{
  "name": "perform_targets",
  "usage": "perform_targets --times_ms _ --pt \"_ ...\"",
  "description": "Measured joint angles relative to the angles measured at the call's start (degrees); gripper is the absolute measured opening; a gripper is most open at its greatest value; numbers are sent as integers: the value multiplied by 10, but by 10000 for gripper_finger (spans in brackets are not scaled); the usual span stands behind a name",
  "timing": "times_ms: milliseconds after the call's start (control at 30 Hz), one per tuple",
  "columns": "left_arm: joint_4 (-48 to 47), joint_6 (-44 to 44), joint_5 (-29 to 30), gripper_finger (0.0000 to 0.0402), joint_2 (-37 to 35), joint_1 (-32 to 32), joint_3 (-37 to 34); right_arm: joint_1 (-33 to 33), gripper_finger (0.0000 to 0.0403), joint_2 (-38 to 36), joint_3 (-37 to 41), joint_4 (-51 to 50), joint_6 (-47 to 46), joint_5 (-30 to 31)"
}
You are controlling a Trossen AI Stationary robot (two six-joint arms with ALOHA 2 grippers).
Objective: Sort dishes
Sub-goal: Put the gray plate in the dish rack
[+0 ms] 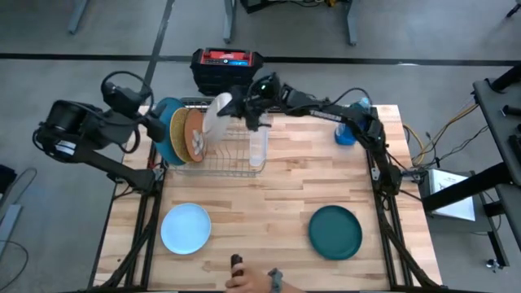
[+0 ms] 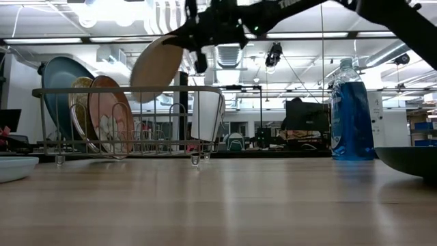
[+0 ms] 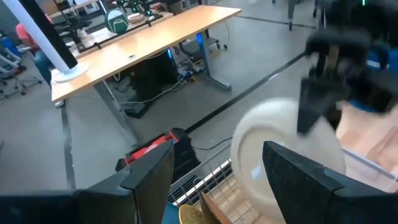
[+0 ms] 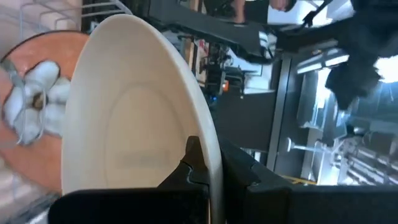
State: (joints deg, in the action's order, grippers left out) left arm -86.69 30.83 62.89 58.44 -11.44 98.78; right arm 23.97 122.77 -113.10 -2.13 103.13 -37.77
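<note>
On the wooden counter [image 1: 269,195], a wire dish rack [image 1: 224,146] holds the large mid-blue round plate [image 1: 167,130] upright. The right claw [image 1: 244,104] grips the beige-grey plate [image 1: 218,114] above it. The left claw [image 3: 214,171], released, hovers just beside the rack.

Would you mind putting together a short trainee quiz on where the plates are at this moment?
1. True or false: the dark teal plate lies flat on the table, outside the wire rack.
2. The right arm's jaws hold the beige plate: A) over the wire rack, B) flat on the table, C) out over the floor.
3. Fill in: ___ plates lie flat on the table.

Key: 1 true; 2 A; 3 two.
</note>
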Motion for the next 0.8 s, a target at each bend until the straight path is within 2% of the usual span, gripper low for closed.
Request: perform_targets --times_ms 200,800 --pt "0 -3 -10 235 -13 0 0 -10 0 49 1 74 -1 21" --pt "-3 -4 -45 235 -27 0 0 -14 0 69 -2 68 -34 23"
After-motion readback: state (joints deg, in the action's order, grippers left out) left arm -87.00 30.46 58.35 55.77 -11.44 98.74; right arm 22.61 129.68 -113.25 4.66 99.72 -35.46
